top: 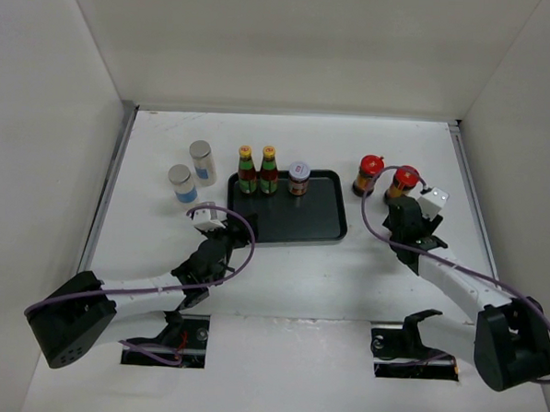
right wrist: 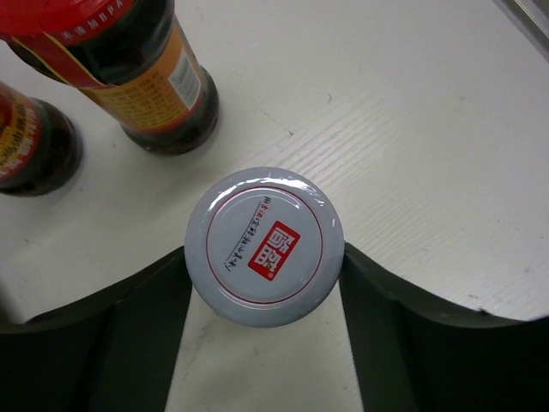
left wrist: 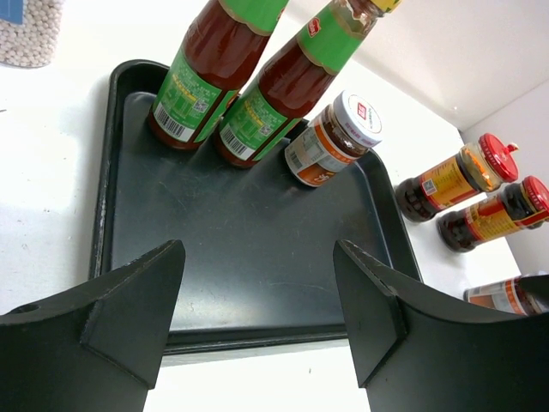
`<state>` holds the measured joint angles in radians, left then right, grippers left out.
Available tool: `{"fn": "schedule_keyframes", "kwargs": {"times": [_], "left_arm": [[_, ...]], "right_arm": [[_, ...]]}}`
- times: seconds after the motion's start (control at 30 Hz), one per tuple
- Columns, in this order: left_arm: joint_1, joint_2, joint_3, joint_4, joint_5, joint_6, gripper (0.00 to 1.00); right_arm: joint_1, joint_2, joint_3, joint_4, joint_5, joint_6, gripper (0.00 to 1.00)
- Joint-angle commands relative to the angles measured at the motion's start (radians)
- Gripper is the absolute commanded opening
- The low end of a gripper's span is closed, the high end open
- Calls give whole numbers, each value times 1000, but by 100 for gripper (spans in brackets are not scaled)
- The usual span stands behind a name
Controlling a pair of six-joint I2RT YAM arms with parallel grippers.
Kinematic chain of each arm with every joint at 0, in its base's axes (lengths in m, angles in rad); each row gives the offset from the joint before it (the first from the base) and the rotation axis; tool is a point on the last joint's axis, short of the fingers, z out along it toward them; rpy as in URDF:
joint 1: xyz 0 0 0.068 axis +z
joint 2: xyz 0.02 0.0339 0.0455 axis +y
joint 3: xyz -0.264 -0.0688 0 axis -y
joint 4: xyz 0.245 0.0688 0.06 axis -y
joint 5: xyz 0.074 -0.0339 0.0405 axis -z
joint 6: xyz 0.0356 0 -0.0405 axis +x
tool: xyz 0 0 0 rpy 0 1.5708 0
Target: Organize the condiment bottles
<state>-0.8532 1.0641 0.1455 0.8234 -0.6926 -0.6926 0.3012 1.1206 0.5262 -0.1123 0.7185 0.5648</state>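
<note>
My right gripper (right wrist: 264,262) is closing on a pale-lidded dark jar (right wrist: 264,246), a finger at each side of the lid; in the top view my gripper (top: 405,218) hides that jar. Two red-lidded jars (top: 369,174) (top: 403,183) stand just beyond it. My left gripper (left wrist: 259,257) is open and empty over the near edge of the black tray (top: 325,225). On the tray's far side stand two yellow-capped green-labelled bottles (top: 246,170) (top: 269,170) and the other pale-lidded jar (top: 299,179). Two grey-topped white cylinders (top: 179,183) (top: 202,162) stand left of the tray.
White walls close in the table on the left, right and back. A metal rail (top: 110,183) runs along the left edge. In the left wrist view the near half of the tray floor (left wrist: 249,249) is bare.
</note>
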Motion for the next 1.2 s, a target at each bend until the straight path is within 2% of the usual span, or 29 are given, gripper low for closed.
{"fn": "schedule_keyframes", "kwargs": {"times": [0.0,0.1,0.27,0.37,0.47,0.73,0.87,1.07,1.17], "left_arm": [[1,-6,25,45,13,-1,69],[1,-3,25,48,15,2,69],[1,-6,23,48,15,-1,69],[6,5,28,49,15,1,69],[7,-6,25,48,18,-1,69],[10,-4,25,43,18,2,69],[9,-6,26,43,19,4,69],[16,-19,20,42,30,-1,69],[26,-13,22,42,30,-2,69]], "right_arm": [[-3,15,29,48,5,-3,68],[64,-13,26,63,88,7,59],[236,-65,104,65,200,-58,56],[308,-45,171,97,184,-89,56],[358,37,245,177,90,-117,56],[373,387,461,397,-85,-158,57],[361,547,560,438,-102,-177,58],[330,676,623,468,-128,-201,60],[322,697,632,468,-120,-209,70]]}}
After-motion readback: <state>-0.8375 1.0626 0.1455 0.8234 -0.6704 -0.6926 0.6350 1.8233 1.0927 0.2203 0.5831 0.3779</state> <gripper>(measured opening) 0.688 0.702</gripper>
